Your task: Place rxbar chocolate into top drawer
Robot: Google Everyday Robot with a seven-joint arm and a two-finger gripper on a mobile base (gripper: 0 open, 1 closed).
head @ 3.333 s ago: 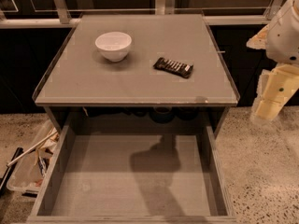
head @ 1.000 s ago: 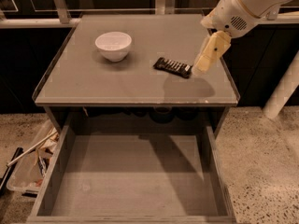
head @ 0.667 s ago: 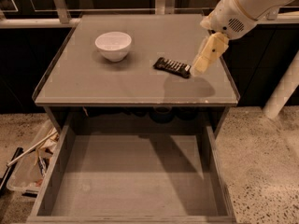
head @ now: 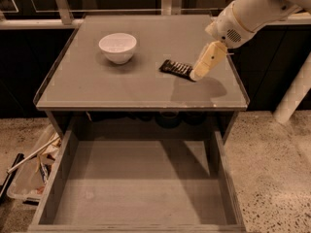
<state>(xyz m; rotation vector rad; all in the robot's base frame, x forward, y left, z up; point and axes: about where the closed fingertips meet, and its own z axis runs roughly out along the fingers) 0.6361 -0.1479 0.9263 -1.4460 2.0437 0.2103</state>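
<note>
Pulled fully out below the tabletop, the wide, shallow grey wooden top drawer (head: 52, 181) stands open in the foreground, a clear plastic bin of clutter (head: 24, 181) on the speckled floor to its left. Above it, on the grey square table (head: 97, 89), the dark-wrapped rectangular rxbar chocolate (head: 176, 68) lies flat, right of centre. The robot's cream-coloured gripper (head: 196, 74) angles down to the bar's right end; its grip cannot be told. Farther back sits a round white bowl (head: 117, 46).
</note>
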